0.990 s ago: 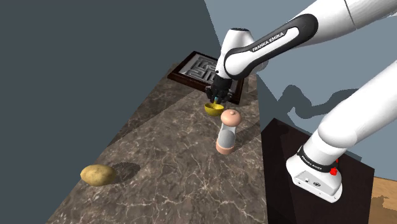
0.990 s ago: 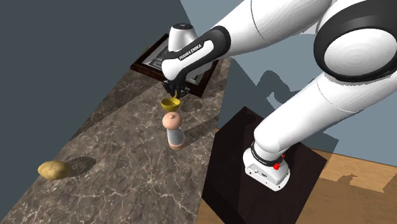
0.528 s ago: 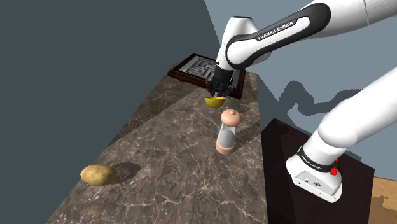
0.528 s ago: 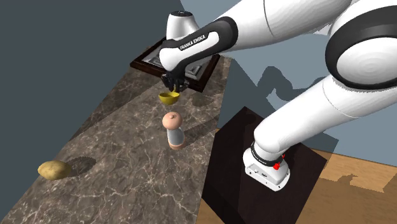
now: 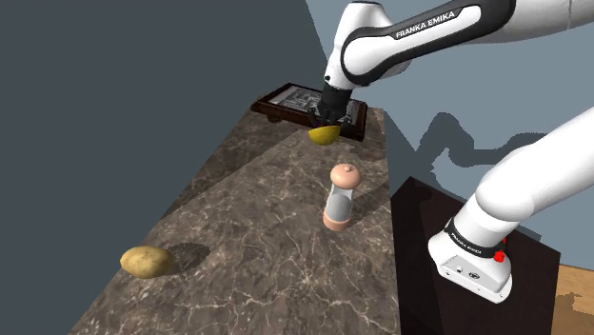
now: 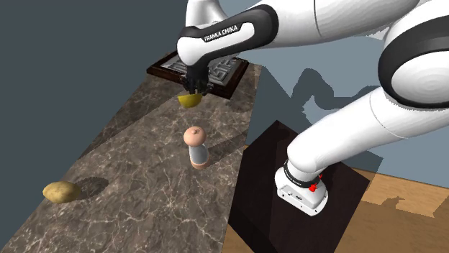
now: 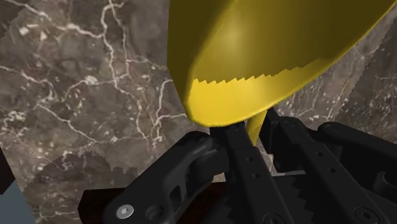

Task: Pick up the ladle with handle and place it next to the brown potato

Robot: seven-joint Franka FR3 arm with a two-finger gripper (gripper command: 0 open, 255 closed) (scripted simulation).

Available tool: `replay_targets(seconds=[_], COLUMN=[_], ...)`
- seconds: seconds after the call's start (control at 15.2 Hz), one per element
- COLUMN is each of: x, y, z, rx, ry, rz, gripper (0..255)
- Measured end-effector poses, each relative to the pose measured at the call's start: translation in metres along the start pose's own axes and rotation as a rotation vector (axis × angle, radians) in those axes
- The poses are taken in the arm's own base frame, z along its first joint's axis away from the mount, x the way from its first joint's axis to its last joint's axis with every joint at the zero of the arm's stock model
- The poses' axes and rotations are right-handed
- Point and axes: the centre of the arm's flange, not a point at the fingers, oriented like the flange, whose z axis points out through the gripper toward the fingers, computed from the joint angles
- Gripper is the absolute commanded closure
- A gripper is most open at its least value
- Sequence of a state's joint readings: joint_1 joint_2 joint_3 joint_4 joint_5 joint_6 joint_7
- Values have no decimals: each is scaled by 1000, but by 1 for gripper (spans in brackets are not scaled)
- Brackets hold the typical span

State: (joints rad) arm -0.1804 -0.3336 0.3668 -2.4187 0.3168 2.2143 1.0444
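Observation:
My black gripper [image 5: 329, 111] is shut on the handle of a yellow ladle [image 5: 324, 134] and holds it in the air over the far part of the marble counter [image 5: 276, 238]. The ladle's bowl hangs just under the fingers, tilted. In the second exterior view the gripper [image 6: 193, 85] carries the ladle [image 6: 188, 100] above the counter. In the wrist view the yellow bowl [image 7: 254, 57] looms large in front of the gripper [image 7: 245, 137], its handle clasped between the fingers. A brown potato [image 5: 146, 261] lies near the counter's front end, far from the ladle; it is the potato [image 6: 60, 192] in the second exterior view too.
A pinkish shaker with a round top [image 5: 340, 196] stands upright mid-counter, between ladle and potato. A dark framed tray with a maze pattern [image 5: 309, 105] lies at the counter's far end. A dark wall runs along the shoulder view's left. The dark stand [image 5: 466, 276] sits lower right.
The gripper has risen with the ladle, lifting it well above the counter and a little toward the far end. The bowl has tilted. Potato and shaker have not moved.

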Motion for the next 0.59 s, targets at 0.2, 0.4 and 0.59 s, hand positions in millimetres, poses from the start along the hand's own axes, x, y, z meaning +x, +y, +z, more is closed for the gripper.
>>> replay_targets(seconds=[0.2,0.4,0.59], x=[-2,-18,-54], y=[-2,-5,-9], z=[-16,-23,-20], rx=[0,0,0], ry=[0,0,0], rz=[0,-1,-1], gripper=[255,255,255])
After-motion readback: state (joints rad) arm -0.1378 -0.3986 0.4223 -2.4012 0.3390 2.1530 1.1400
